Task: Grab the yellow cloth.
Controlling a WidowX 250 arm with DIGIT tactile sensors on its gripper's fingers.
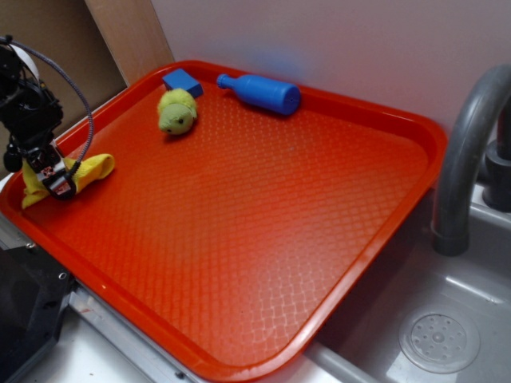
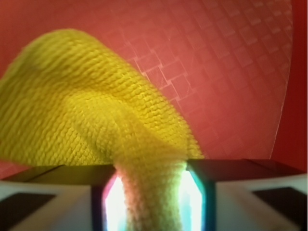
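Fingers (image 2: 151, 202) were closed on a bunched fold of the yellow cloth (image 2: 91, 106), which ran up between them in the wrist view. To do this step well, I think they should squeeze tight and lift slowly, so the soft cloth does not slip out. The rest of the cloth spread out past the fingers and lay on the red tray (image 1: 263, 231), near its left edge. Farther back on the tray sat a yellow-green plush toy (image 1: 176, 111), a blue block (image 1: 183, 80) and a blue bottle (image 1: 261, 92), all well apart from the cloth.
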